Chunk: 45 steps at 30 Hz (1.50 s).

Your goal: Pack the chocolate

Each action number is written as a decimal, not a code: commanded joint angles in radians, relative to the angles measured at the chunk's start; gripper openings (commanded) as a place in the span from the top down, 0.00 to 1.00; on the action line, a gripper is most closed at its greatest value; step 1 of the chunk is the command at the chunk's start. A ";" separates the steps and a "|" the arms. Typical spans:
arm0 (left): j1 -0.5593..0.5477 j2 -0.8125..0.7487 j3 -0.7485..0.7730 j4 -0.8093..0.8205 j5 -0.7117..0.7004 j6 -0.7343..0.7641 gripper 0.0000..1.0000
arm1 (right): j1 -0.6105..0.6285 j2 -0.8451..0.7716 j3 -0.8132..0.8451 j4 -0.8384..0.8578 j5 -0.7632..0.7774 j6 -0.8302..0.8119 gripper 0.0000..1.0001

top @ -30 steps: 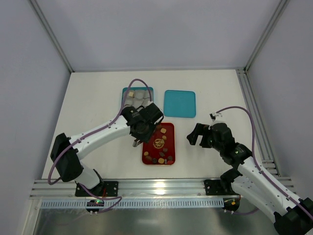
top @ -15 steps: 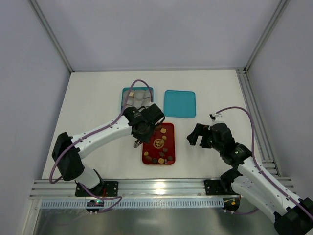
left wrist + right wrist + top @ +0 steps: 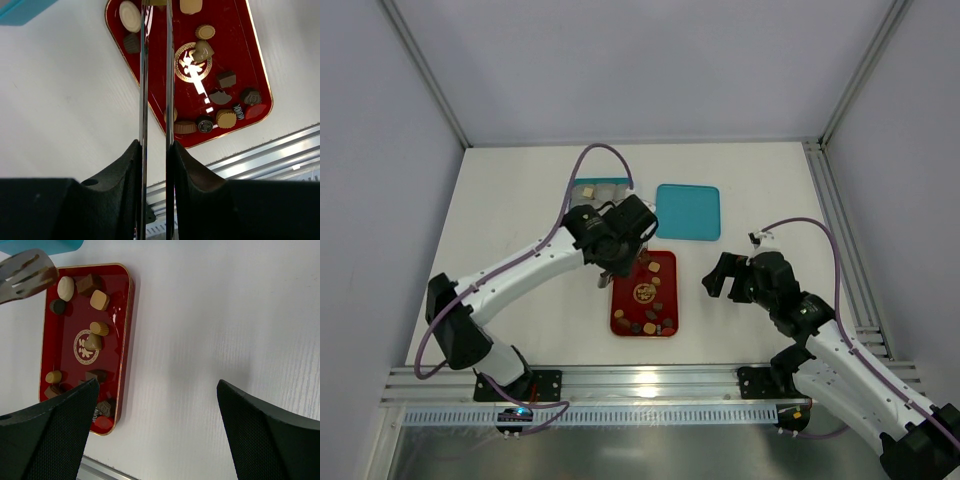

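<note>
Several small brown, tan and cream chocolates [image 3: 647, 325] lie on a red tray [image 3: 672, 270]. They also show in the left wrist view [image 3: 226, 118] and the right wrist view [image 3: 99, 300]. My left gripper [image 3: 618, 240] is shut on metal tongs [image 3: 143, 75], with the jaws pressing the two blades nearly together [image 3: 155, 150]. The slotted tong end [image 3: 25, 272] hovers over the tray's far left corner. I cannot tell whether it grips a piece. My right gripper [image 3: 712, 280] is open and empty over bare table right of the tray [image 3: 156, 390].
A teal box [image 3: 601, 190] with pale paper cups and one tan piece stands behind the tray, partly hidden by the left arm. Its teal lid [image 3: 688, 211] lies to the right of it. An aluminium rail [image 3: 650, 380] runs along the near edge.
My left arm has risen a little, keeping the tongs near the tray's far left corner. The right arm has not moved.
</note>
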 commanded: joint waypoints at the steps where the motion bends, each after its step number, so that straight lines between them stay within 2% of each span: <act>1: 0.042 -0.043 0.080 -0.016 -0.046 0.012 0.79 | 0.004 -0.005 0.024 0.013 0.014 0.007 0.00; 4: 0.091 -0.032 0.133 -0.019 -0.047 0.027 0.79 | 0.003 -0.004 0.035 0.007 0.013 0.002 0.00; 8: 0.217 0.012 0.218 -0.009 -0.035 0.079 0.78 | 0.004 0.002 0.050 -0.007 0.016 -0.007 0.00; 15: 0.363 0.178 0.342 0.037 -0.060 0.133 0.78 | 0.003 0.004 0.075 -0.033 0.013 -0.013 0.00; 18: 0.394 0.262 0.386 0.057 -0.072 0.150 0.78 | 0.004 -0.001 0.082 -0.047 0.013 -0.014 0.00; 23: 0.418 0.379 0.448 0.083 -0.086 0.162 0.78 | 0.004 -0.015 0.087 -0.059 0.016 -0.016 0.00; 36: 0.434 0.480 0.483 0.108 -0.078 0.167 0.77 | 0.004 -0.027 0.066 -0.066 0.013 -0.011 0.00; 41: 0.437 0.497 0.477 0.117 -0.072 0.170 0.68 | 0.004 -0.028 0.064 -0.067 0.013 -0.011 0.00; 45: 0.437 0.503 0.479 0.119 -0.067 0.173 0.66 | 0.004 -0.036 0.061 -0.070 0.014 -0.008 0.00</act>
